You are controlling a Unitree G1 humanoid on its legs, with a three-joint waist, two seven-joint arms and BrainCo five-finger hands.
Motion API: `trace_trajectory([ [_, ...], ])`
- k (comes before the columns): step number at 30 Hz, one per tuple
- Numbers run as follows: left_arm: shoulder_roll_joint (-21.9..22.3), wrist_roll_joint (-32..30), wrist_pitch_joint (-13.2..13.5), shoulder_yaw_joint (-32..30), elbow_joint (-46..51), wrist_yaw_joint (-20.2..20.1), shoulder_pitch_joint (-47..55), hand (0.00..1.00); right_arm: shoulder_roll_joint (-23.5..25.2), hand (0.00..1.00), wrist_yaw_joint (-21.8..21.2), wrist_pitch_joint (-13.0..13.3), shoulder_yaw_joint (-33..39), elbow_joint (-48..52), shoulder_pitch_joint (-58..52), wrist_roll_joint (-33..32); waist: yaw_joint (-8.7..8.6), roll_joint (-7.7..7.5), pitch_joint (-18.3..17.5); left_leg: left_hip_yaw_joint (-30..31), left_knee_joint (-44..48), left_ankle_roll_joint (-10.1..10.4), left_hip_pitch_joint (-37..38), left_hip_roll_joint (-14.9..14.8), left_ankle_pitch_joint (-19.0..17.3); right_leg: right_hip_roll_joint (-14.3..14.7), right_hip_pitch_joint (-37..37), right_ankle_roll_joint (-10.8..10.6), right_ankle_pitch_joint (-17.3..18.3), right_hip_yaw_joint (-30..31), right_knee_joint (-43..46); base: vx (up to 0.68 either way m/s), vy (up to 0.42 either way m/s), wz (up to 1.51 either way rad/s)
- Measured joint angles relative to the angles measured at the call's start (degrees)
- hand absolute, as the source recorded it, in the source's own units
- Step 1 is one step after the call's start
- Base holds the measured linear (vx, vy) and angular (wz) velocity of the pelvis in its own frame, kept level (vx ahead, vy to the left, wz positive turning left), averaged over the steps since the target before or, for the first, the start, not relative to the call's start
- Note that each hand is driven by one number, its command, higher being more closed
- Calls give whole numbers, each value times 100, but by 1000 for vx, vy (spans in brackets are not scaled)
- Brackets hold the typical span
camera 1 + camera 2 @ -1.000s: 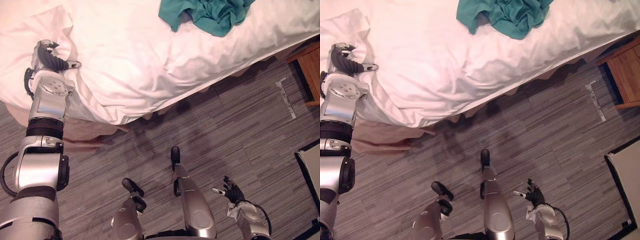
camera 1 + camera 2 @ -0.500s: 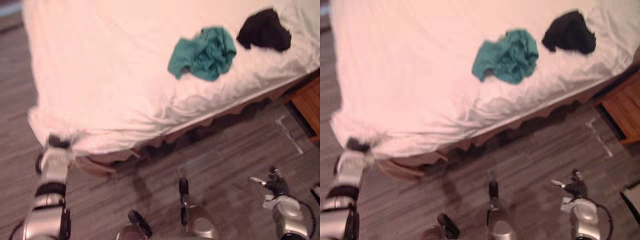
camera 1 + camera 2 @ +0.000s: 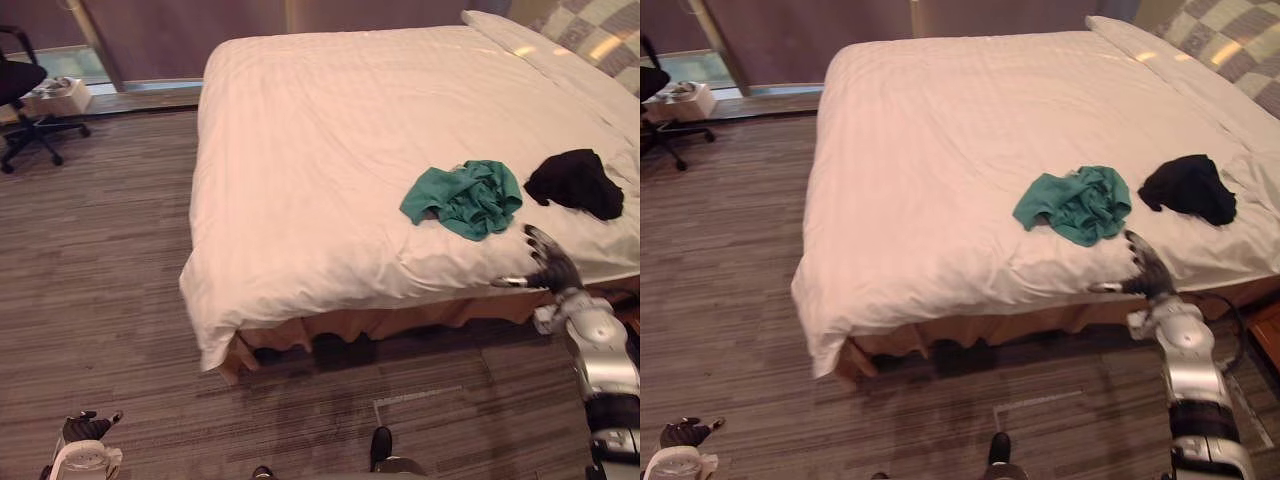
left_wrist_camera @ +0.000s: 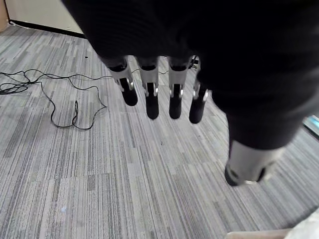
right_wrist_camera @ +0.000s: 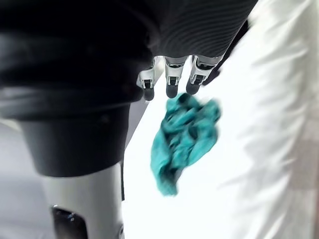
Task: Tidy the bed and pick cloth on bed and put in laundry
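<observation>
White bed [image 3: 320,130] with smooth cover fills the middle, on grey striped floor [image 3: 100,260]. Black office chair [image 3: 22,90] stands far left, well apart from the bed. Teal cloth [image 3: 465,198] lies crumpled on the bed near its near edge. Black cloth [image 3: 575,183] lies just beside it, apart. Right hand [image 3: 548,268] is at the bed edge near the teal cloth, fingers straight, holding nothing. Left hand [image 3: 88,427] hangs low over the floor, fingers relaxed, empty.
</observation>
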State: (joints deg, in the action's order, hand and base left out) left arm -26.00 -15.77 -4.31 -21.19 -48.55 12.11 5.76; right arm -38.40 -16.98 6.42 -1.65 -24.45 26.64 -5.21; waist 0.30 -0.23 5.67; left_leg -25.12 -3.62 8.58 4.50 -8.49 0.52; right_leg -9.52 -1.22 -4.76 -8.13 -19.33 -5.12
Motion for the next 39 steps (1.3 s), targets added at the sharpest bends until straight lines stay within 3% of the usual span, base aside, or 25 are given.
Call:
trace_trajectory([
  [4, 41, 278, 16, 229, 3, -143, -138, 0, 89, 100, -267, -66, -690, 7, 949, -507, 278, 8, 163, 183, -4, -47, -259, 23, 106, -36, -132, 22, -59, -146, 1, -27, -8, 25],
  [8, 326, 1171, 199, 436, 158, -314, -374, 0, 436, 100, -260, -278, -1055, 9, 2093, -993, 497, 119, 708, 316, 94, -94, -605, 21, 176, -59, -361, 91, -151, -216, 1, -71, -15, 18],
  [10, 658, 1676, 522, 723, 494, -462, -552, 0, 512, 100, -191, -379, -1121, 10, 2721, -1105, 644, 266, 1240, 439, 92, -127, -850, 23, 310, -65, -535, 138, -232, -308, 2, -98, -16, 25],
  [13, 996, 1989, 998, 1303, 1160, -673, -532, 0, 557, 100, -35, -497, -1268, 10, 3340, -1115, 681, 448, 1831, 583, 93, -157, -1165, 23, 474, -67, -751, 192, -317, -431, 4, -72, -12, 25],
  [15, 1117, 2195, 1154, 1773, 1584, -762, -534, 0, 566, 100, 58, -537, -1295, 9, 3573, -1120, 715, 535, 2005, 675, 94, -179, -1424, 36, 546, -77, -956, 213, -360, -501, 4, -48, -2, 22],
  [18, 1205, 2580, 1182, 2397, 1805, -766, -742, 0, 553, 100, 240, -595, -1529, 8, 3765, -1127, 804, 634, 2055, 738, 96, -215, -1801, 55, 617, -96, -1290, 237, -406, -559, 4, -14, 14, 19],
  [22, 1323, 2981, 1134, 2929, 2151, -664, -1171, 0, 528, 100, 592, -770, -1710, 1, 3868, -1274, 961, 991, 2179, 997, 192, -278, -2366, 128, 670, -171, -1644, 226, -441, -782, 5, -23, 40, 34],
  [24, 1322, 3189, 1105, 3136, 2339, -585, -1356, 0, 484, 100, 742, -821, -1716, -244, 3867, -1323, 1127, 1146, 2240, 1108, 190, -308, -2650, 156, 739, -194, -1853, 228, -461, -895, 4, -46, 30, 36],
  [25, 1325, 3300, 1078, 3235, 2350, -568, -1466, 0, 454, 100, 858, -710, -1659, -373, 3869, -1382, 1226, 1220, 2267, 1153, 191, -318, -2777, 173, 768, -212, -1949, 230, -473, -937, 4, -31, 23, 21],
  [28, 1282, 3521, 992, 3425, 2262, -562, -1492, 0, 453, 100, 904, -417, -1622, -663, 3964, -1797, 1281, 1267, 2237, 1228, 243, -334, -2990, 237, 794, -287, -2121, 215, -497, -975, 4, -30, 49, 13],
  [31, 1301, 3624, 1074, 3709, 1856, -593, -1511, 0, 474, 100, 648, -93, -1428, -1078, 3951, -1981, 1333, 1398, 2145, 1332, 299, -336, -3067, 279, 784, -345, -2184, 203, -495, -979, 56, -35, 54, 6],
  [34, 1339, 3611, 1492, 3804, 1026, -677, -1449, 0, 480, 100, 148, 299, -1394, -1551, 3809, -2083, 1336, 1550, 2035, 1327, 410, -344, -3028, 298, 668, -392, -2142, 183, -467, -938, 117, -41, 53, -6],
  [36, 1338, 3590, 1820, 3697, 751, -727, -1263, 0, 672, 100, -227, 417, -1251, -1658, 3575, -2099, 1293, 1558, 2028, 1283, 430, -303, -2895, 298, 615, -401, -2045, 177, -463, -881, 139, -5, 33, -16],
  [37, 1344, 3487, 2008, 3565, 632, -762, -1100, 0, 904, 100, -521, 438, -1208, -1698, 3262, -2088, 1193, 1546, 2035, 1235, 415, -301, -2678, 293, 584, -400, -1859, 150, -441, -843, 142, 26, 29, -27],
  [39, 1358, 3402, 2122, 3360, 621, -799, -929, 0, 1211, 100, -759, 320, -1408, -1784, 2804, -1980, 1082, 1480, 2041, 1137, 361, -317, -2396, 286, 568, -391, -1671, 130, -410, -749, 141, 52, 9, -32],
])
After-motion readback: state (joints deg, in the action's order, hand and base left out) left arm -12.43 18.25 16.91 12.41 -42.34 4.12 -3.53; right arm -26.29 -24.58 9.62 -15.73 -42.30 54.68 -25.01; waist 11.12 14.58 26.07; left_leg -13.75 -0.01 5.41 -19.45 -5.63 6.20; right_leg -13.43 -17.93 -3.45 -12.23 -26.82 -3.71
